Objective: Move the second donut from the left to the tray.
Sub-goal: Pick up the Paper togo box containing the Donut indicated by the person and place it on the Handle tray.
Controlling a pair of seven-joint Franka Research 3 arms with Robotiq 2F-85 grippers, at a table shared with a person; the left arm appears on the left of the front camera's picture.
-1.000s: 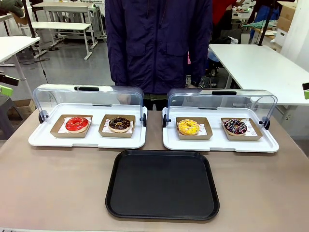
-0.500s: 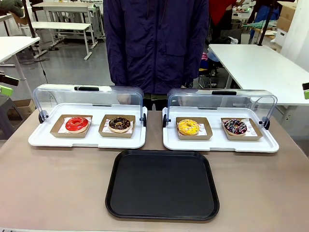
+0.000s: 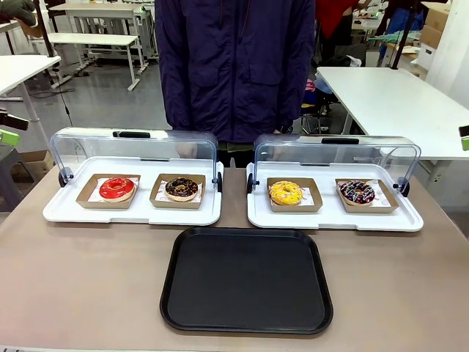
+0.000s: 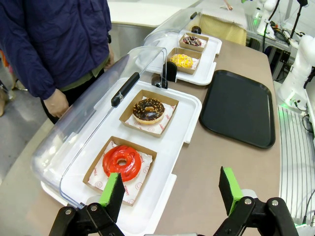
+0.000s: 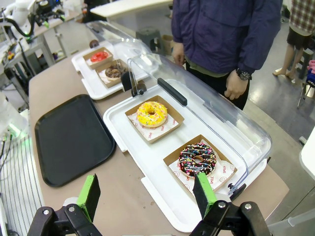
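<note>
Left gripper (image 4: pixel 170 191) and right gripper (image 5: pixel 146 195) both hang wide and empty. The crumb-topped chocolate donut (image 3: pixel 182 188) sits at the right end of the left display tray (image 3: pixel 132 215). The black tray (image 3: pixel 246 282) lies at the near edge of the table (image 3: pixel 88 279). A low reach could snag the cardboard liner (image 3: pixel 160 201), or the pads could dent the glaze. The tabletop is matte brown. A person (image 3: pixel 234 66) stands at its far edge, with white tables behind.

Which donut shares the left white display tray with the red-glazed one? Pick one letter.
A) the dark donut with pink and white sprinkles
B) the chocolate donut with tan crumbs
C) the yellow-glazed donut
B: the chocolate donut with tan crumbs sits beside the red-glazed donut on the left white display tray, while the yellow donut and the sprinkled donut lie on the right display tray.
</note>
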